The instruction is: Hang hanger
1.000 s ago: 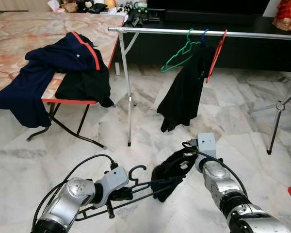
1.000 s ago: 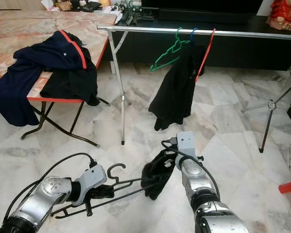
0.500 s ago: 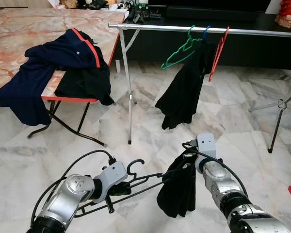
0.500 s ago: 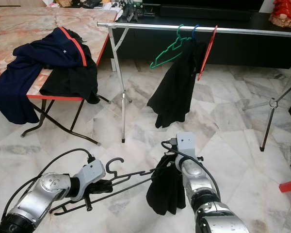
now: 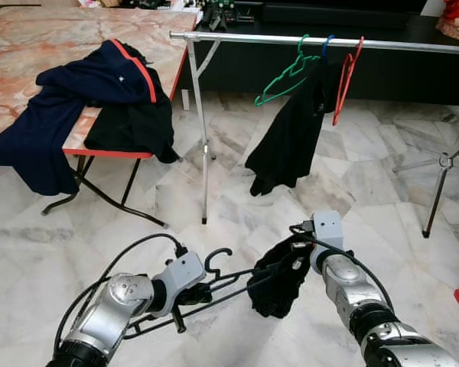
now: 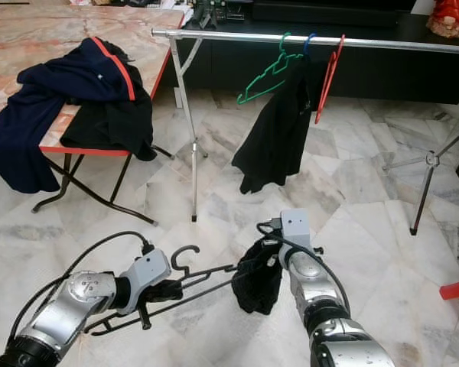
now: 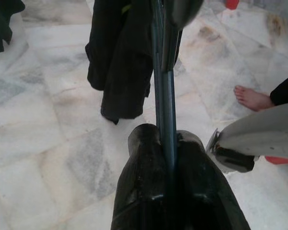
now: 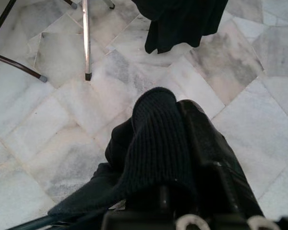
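Left gripper (image 5: 193, 294) is clamping its fingers (image 7: 182, 187) tight on the black hanger (image 5: 214, 284), holding it low over the marble floor (image 5: 237, 191), hook end just beside the gripper and the far end running toward the right gripper (image 5: 297, 252). Right gripper is pinching closed on a black knit garment (image 5: 278, 277), which is bunching and drooping off the far end of the hanger, its lower edge hanging clear above the floor as far as can be told. Both grippers are sitting on the near side of the clothes rail (image 5: 321, 42), well apart from it, the right one nearer under the rail's middle. On the rail a green hanger (image 5: 284, 76), a blue hook (image 5: 324, 47) carrying a hanging black garment (image 5: 291, 138), and a red hanger (image 5: 346, 76) are hanging close together. Left of the rail's upright leg (image 5: 200, 138), a folding table (image 5: 30, 46) with a marbled top is holding a navy jacket with a red stripe (image 5: 76, 99) draping over its edge, lying over a black cloth (image 5: 134, 126). A tripod stand (image 5: 441, 164) is standing below the rail's right end. A person's bare foot (image 7: 252, 98) is resting on the floor in the left wrist view.
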### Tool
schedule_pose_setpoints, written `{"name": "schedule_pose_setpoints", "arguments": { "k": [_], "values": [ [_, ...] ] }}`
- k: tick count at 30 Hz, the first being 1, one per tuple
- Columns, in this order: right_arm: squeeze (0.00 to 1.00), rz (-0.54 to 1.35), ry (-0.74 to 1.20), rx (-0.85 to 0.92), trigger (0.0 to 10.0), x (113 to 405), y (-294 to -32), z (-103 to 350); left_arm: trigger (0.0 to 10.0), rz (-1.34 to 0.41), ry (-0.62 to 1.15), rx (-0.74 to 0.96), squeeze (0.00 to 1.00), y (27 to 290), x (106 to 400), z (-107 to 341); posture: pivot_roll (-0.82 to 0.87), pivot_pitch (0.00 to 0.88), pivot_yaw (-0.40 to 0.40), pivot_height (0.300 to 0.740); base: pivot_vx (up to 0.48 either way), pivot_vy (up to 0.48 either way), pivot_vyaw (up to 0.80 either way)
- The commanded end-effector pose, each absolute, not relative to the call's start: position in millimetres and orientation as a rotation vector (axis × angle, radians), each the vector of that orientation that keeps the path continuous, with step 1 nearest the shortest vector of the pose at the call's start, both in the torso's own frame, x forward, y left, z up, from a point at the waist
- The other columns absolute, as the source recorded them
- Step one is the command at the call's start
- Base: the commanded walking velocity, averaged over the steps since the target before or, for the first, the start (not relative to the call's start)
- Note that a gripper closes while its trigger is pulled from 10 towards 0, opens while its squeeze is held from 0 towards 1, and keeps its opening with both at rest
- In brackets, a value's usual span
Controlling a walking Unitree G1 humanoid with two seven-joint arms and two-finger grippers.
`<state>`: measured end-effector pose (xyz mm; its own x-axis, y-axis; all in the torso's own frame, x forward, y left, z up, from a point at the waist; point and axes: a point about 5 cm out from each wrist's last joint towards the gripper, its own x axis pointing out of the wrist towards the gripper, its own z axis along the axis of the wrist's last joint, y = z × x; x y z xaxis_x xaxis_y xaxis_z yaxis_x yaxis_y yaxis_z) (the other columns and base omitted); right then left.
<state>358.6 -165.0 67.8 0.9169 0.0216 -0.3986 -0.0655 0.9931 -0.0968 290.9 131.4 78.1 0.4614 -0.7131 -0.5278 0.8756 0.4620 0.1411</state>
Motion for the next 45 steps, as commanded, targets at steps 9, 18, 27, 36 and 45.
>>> {"name": "schedule_pose_setpoints", "arguments": {
  "k": [9,18,27,36,45],
  "values": [
    [0.00,0.034,0.382,-0.063,10.0,364.7,-160.2,77.4,10.0,-0.898,0.365,0.420,0.00,130.2,299.2,83.2,0.05,0.189,-0.039,0.740,0.000,0.000,0.00],
    [0.00,0.051,0.360,-0.042,10.0,369.5,-150.0,86.5,10.0,-0.931,0.366,0.399,0.00,124.7,295.0,83.9,0.05,0.194,-0.034,0.740,0.000,0.000,0.00],
    [0.00,0.075,0.342,-0.029,10.0,371.8,-141.7,92.2,10.0,-0.959,0.365,0.387,0.00,121.9,292.9,85.6,0.05,0.194,-0.033,0.740,0.000,0.000,0.00],
    [0.00,0.076,0.338,-0.020,10.0,372.9,-141.7,95.3,10.0,-0.931,0.357,0.399,0.00,119.1,298.2,88.7,0.05,0.194,-0.033,0.740,0.000,0.000,0.00],
    [0.00,0.088,0.353,-0.013,10.0,370.9,-140.7,92.3,10.0,-0.873,0.317,0.419,0.00,111.9,307.5,93.9,0.05,0.193,-0.034,0.740,0.000,0.000,0.00]
  ]
}}
